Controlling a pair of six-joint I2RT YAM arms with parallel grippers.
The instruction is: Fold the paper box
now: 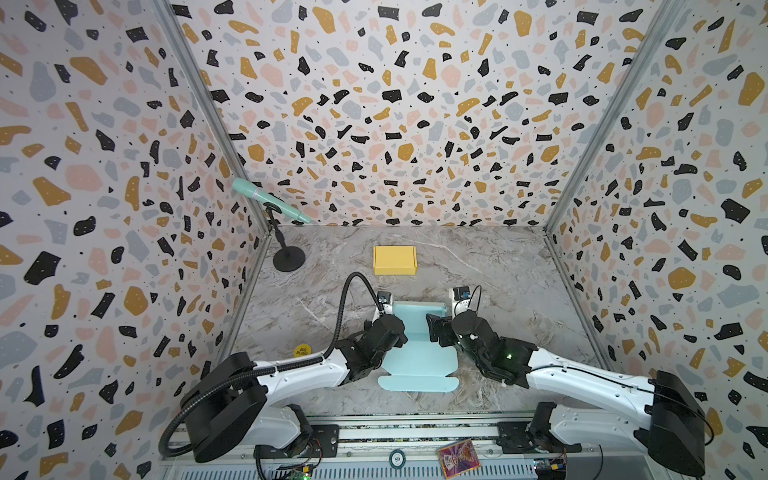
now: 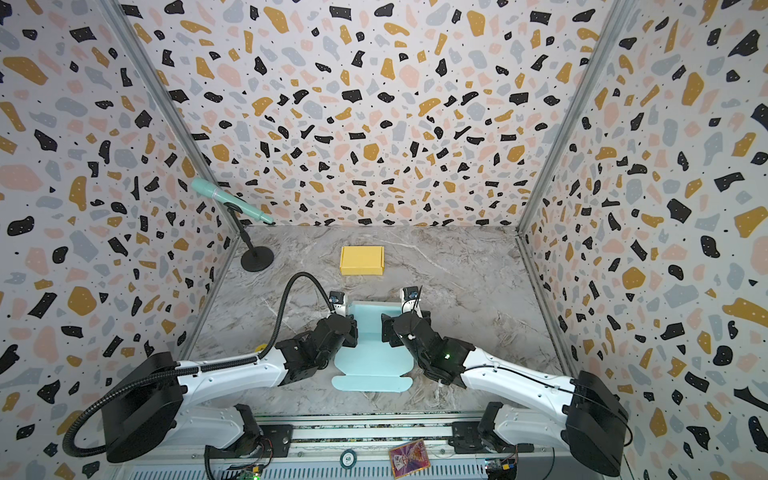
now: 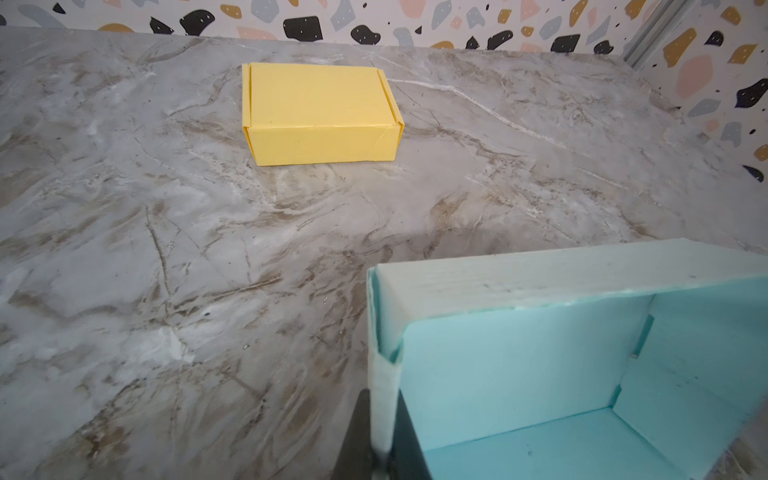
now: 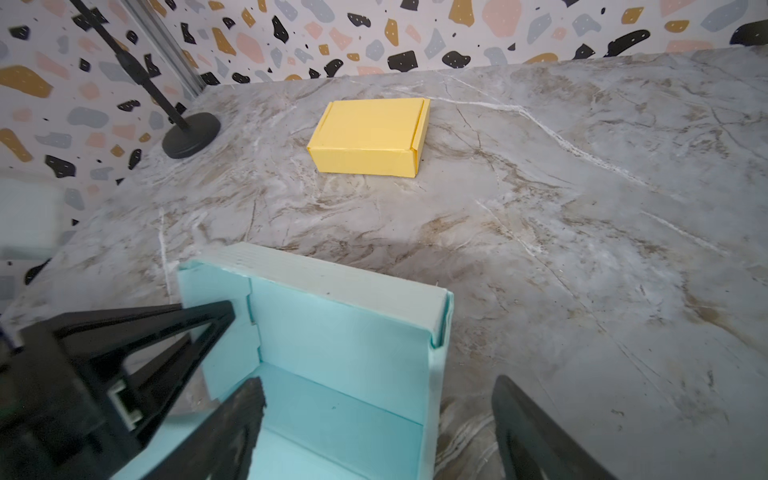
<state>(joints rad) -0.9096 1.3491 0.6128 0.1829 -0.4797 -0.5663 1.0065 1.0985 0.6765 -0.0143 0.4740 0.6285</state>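
The paper box is light teal and partly folded, lying at the table's front middle with its far wall and side walls raised and its near flap flat. My left gripper is shut on the box's left side wall. It also shows in the right wrist view, where its black fingers pinch that wall. My right gripper is open and straddles the right side wall, one finger inside the box and the other outside, neither touching it.
A folded yellow box sits behind the teal one. A teal microphone on a black stand occupies the back left corner. A yellow token lies by the left arm. A card and a chip rest on the front rail.
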